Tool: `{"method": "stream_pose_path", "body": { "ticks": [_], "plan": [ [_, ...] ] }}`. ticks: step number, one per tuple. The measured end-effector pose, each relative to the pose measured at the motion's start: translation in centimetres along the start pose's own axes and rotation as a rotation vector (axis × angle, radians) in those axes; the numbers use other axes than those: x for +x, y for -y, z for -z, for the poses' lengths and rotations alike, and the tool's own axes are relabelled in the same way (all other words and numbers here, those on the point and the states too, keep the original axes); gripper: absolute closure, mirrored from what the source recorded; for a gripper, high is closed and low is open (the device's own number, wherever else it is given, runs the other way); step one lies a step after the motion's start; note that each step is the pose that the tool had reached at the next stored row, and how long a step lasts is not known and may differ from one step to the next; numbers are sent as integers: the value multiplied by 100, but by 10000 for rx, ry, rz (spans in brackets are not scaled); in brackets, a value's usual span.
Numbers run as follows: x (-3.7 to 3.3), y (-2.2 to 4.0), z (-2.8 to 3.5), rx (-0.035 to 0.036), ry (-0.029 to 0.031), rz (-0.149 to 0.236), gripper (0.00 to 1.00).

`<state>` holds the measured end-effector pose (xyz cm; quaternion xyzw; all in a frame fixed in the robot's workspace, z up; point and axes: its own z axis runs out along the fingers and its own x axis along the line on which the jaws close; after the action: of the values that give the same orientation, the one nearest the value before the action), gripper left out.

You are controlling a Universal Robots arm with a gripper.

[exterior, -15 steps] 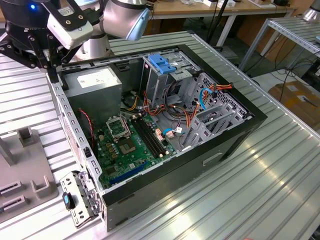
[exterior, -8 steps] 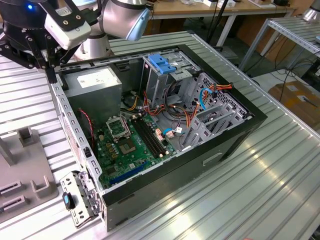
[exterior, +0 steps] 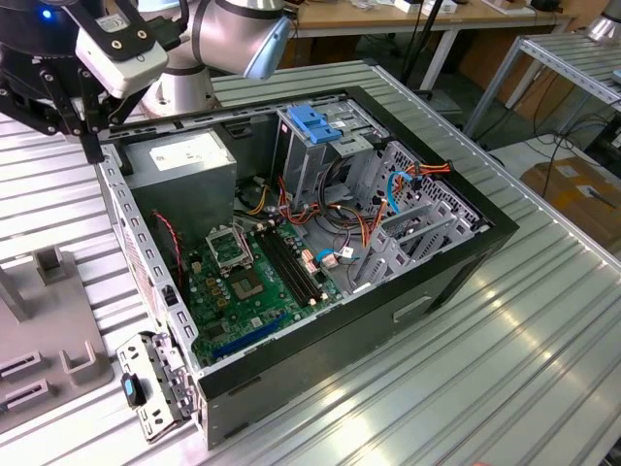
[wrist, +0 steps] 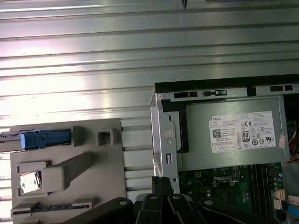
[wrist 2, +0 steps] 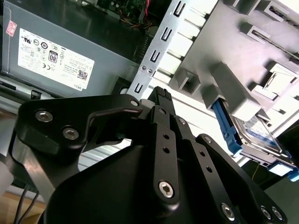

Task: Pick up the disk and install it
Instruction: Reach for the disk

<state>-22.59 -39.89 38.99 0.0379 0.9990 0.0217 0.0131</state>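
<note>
The gripper (wrist 2: 161, 95) is hanging above the ribbed metal table (exterior: 505, 369), just beside the open computer case (exterior: 456, 262) at the corner where the power supply (exterior: 184, 160) is sitting. In both wrist views its black links are running in to a single tip, so the jaws are looking pressed together, and they are gripping nothing and touching nothing.

The disk (wrist 2: 259, 135) is not in the machine. It is standing on edge in a slot of the grey fixture (wrist: 70, 186) that is lying on the table outside the case, with its blue carrier frame facing outward and its silver face showing in the second wrist view. The gripper is hovering apart from it, nearer the case wall than the fixture.

Inside the case the grey drive cage (exterior: 320, 155) is standing upright with its blue latch (exterior: 315, 121) on top, and the green motherboard (exterior: 252, 282) is lying exposed on the case floor.
</note>
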Motion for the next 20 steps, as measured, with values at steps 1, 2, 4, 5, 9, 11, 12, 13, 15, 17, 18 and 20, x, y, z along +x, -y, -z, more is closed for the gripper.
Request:
{"method": "stream_pose_path", "body": {
  "ticks": [1, 2, 4, 5, 9, 11, 12, 13, 15, 17, 18, 20],
  "plan": [
    [9, 1, 0, 0, 0, 0, 89],
    [18, 1, 0, 0, 0, 0, 89],
    [45, 3, -1, 0, 0, 0, 89],
    [53, 4, -1, -1, 0, 0, 89],
    [89, 7, -1, -1, 0, 0, 89],
    [91, 7, -1, 0, 0, 2, 89],
    [92, 7, -1, 0, -1, 1, 89],
    [92, 7, -1, 0, 0, 0, 89],
    [92, 7, -1, -1, 0, 0, 89],
    [102, 8, -2, -1, 1, -1, 89],
    [117, 9, -2, 0, 0, 0, 89],
    [139, 11, -2, -1, 1, 0, 89]
  ]
}}
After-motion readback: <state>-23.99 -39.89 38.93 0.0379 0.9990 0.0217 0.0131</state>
